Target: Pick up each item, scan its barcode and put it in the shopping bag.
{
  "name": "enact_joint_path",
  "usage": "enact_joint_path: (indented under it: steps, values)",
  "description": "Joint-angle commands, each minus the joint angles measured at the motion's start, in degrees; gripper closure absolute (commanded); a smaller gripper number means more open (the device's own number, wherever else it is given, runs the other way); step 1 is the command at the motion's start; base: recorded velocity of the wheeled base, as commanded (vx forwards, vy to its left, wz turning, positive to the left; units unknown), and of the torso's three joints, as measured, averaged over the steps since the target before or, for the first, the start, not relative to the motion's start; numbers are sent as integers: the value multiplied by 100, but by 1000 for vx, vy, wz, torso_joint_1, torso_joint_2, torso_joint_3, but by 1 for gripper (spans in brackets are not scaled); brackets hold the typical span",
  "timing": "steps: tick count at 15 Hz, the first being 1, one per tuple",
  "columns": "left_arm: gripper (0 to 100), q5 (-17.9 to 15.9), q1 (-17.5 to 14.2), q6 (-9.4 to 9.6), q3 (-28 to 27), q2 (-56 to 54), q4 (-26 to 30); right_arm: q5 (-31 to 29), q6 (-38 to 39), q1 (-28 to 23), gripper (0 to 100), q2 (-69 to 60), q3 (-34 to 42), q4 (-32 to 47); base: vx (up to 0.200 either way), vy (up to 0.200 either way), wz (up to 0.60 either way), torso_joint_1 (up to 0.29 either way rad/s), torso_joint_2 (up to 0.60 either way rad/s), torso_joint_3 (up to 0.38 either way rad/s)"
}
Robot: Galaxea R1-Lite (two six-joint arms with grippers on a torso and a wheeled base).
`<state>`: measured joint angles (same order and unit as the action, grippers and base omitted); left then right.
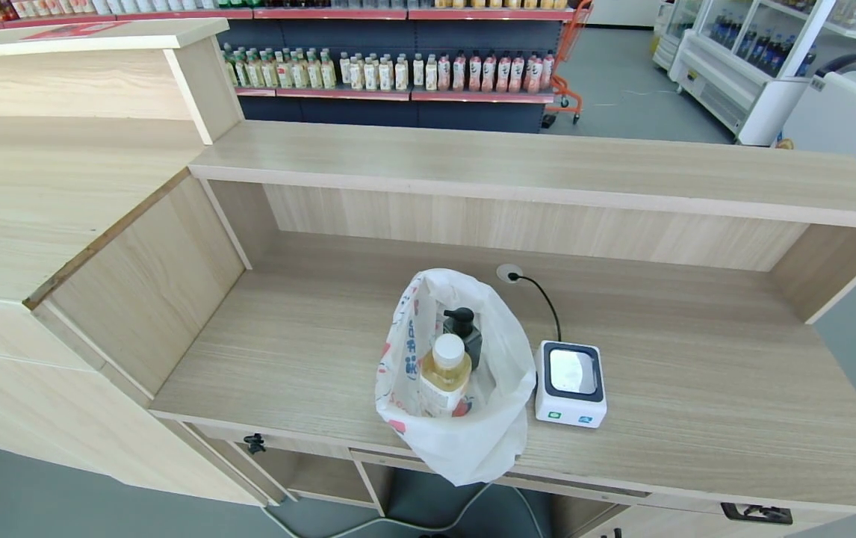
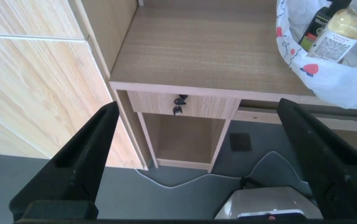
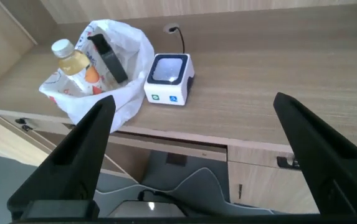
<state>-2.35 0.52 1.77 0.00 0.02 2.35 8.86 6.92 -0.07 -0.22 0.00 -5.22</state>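
Note:
A white plastic shopping bag (image 1: 476,426) stands open on the wooden counter, its bottom hanging over the front edge. Inside it stand a yellow drink bottle with a white cap (image 1: 444,373) and a dark pump bottle (image 1: 464,334). The same shopping bag (image 3: 125,74) with both bottles lies ahead and to the left of my right gripper (image 3: 194,155), which is open, held out in front of the counter with nothing between its fingers. My left gripper (image 2: 200,162) is open too, high in front of the counter's left end, with the shopping bag (image 2: 346,81) off to one side.
A white barcode scanner (image 1: 571,382) with a glass window sits right of the bag, its black cable running to a hole at the back. A raised shelf and side walls enclose the counter (image 1: 697,388). A keyed drawer (image 2: 179,104) and open cubbies lie under it.

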Motion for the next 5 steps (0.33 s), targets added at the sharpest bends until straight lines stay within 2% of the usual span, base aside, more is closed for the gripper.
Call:
enact_joint_path:
  steps: [1,5]
  values:
    - [0,-2,0,-1,0,-2,2,1,2,-1,0,22,0,3,0,0,0,0,0,0]
    - [0,-2,0,-1,0,-2,2,-16,2,-1,0,22,0,3,0,0,0,0,0,0]
